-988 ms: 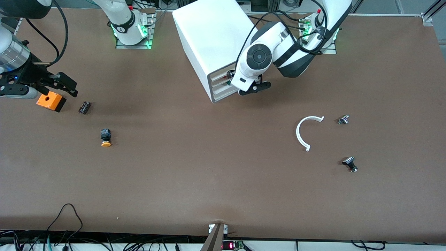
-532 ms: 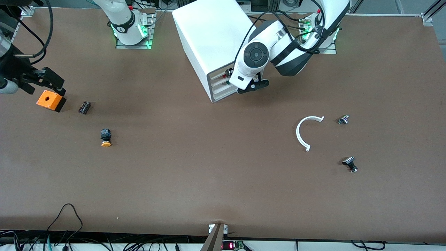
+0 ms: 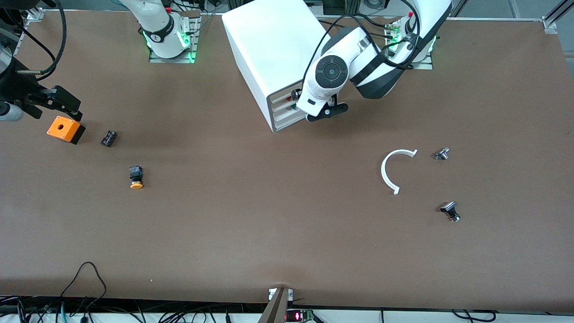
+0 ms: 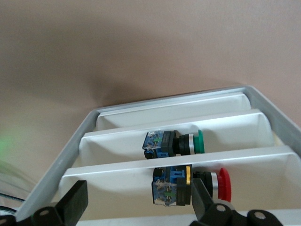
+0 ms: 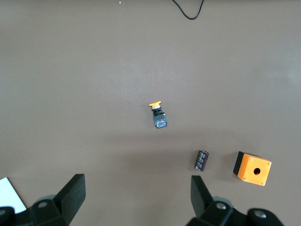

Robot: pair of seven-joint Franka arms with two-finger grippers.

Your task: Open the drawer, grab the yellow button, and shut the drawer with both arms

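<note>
I have the left end effector (image 3: pixel 326 111) parked at the cabinet's (image 3: pixel 269 49) front with its fingers spread wide and empty, now that the drawer (image 4: pixel 178 188) is pushed shut; through its wrist camera I see a red-capped button (image 4: pixel 190 184) in that tray and a green-capped one (image 4: pixel 173 142) in the drawer below. The button (image 3: pixel 136 176) already lies out on the surface (image 3: pixel 287 233), nearer the front camera than the orange box (image 3: pixel 65 129) and the small black capacitor (image 3: pixel 108 138). The right end effector (image 3: pixel 58 102) hangs gaping and empty over the surface beside the orange box, clear of the button, waiting

High front camera overlooks table (image 3: pixel 287 233); wrist cameras look downward.
</note>
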